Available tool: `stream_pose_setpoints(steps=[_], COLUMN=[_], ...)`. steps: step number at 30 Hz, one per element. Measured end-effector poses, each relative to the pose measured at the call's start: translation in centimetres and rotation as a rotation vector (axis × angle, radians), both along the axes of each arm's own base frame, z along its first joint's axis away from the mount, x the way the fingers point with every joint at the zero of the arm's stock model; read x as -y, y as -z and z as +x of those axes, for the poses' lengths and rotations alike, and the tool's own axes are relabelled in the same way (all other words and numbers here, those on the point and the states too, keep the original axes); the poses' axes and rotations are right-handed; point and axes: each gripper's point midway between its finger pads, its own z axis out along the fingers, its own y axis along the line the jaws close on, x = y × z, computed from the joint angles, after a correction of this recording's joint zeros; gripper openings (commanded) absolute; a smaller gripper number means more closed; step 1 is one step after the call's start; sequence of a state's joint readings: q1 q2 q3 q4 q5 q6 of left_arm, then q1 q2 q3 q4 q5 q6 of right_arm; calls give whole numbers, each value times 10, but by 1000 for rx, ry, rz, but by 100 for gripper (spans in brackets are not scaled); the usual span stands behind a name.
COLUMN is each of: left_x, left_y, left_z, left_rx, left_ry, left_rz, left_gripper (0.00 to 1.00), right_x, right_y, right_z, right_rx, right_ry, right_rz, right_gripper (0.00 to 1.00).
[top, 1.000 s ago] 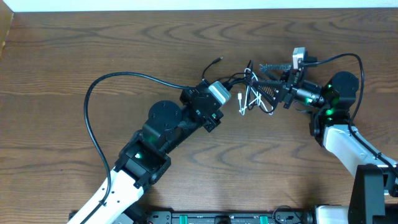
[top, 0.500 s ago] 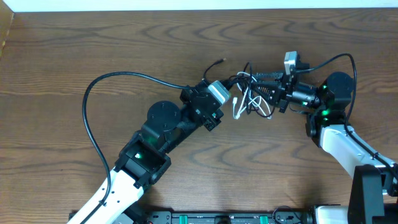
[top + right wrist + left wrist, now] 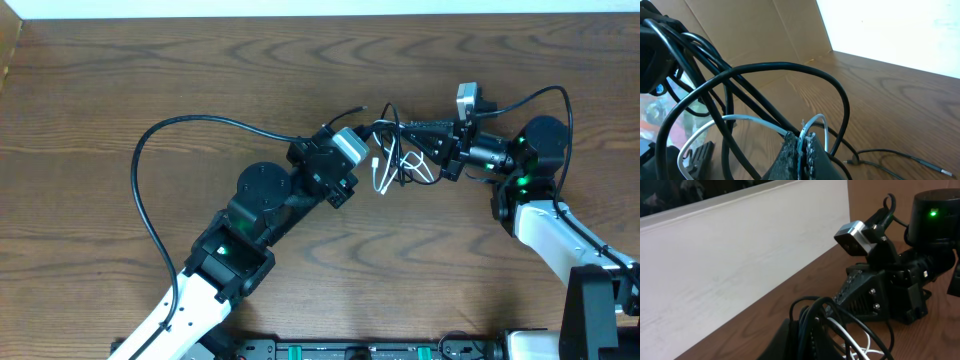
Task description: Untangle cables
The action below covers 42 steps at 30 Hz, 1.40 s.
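Cables (image 3: 398, 150): knot of thin black cords and one white cord, bunched at the tip of the left gripper (image 3: 370, 138) and apparently held well above the wooden table (image 3: 200, 60).
White cable (image 3: 740, 120): looped through the black strands on the side of the knot away from the left gripper; one bend runs straight into the opposing fingertips.
Left gripper: jaws closed on the black strands, anchoring its side of the bundle; which strand it has cannot be told.
Right gripper (image 3: 802, 142): facing the left gripper across the knot, pinched tight on the white cable, perhaps with a black strand caught too.
Loose plug end (image 3: 354, 112): black tip sticking out in the air just beyond the left gripper, toward the far edge.
Step in hand: both ends appear gripped, so this looks like the start of the pull that separates the white cable.
Doing it well: keep the left gripper fixed as the anchor and draw the right away from it slowly, along the white loop's own line, watching which black loops tighten.
Risk: a straight, hard tug could cinch the black loops; if they close up, ease back toward the left gripper and regrip.
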<state>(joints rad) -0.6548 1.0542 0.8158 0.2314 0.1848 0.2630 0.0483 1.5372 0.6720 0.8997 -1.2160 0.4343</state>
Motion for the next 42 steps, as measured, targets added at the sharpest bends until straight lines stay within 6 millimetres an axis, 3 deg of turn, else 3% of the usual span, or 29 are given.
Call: stream_pose_setpoints(steps=[5, 11, 20, 29, 42], left_x=[-2, -21, -80, -132, -217], left_y=[9, 43, 89, 115, 119], left_z=[1, 8, 19, 15, 30], left_rx=[-30, -129, -233, -298, -422], left_ry=[-12, -122, -424, -628, -949], left_rz=[25, 127, 339, 516, 389], left_gripper=[8, 8, 8, 8, 8], right_x=[2, 6, 22, 31, 45], right_y=[0, -10, -34, -46, -42], right_z=[6, 11, 10, 2, -2], right_rx=[-31, -60, -81, -131, -182], right_ry=[38, 70, 73, 38, 19], right_rz=[12, 52, 129, 167, 153], right_gripper=[1, 1, 1, 1, 1])
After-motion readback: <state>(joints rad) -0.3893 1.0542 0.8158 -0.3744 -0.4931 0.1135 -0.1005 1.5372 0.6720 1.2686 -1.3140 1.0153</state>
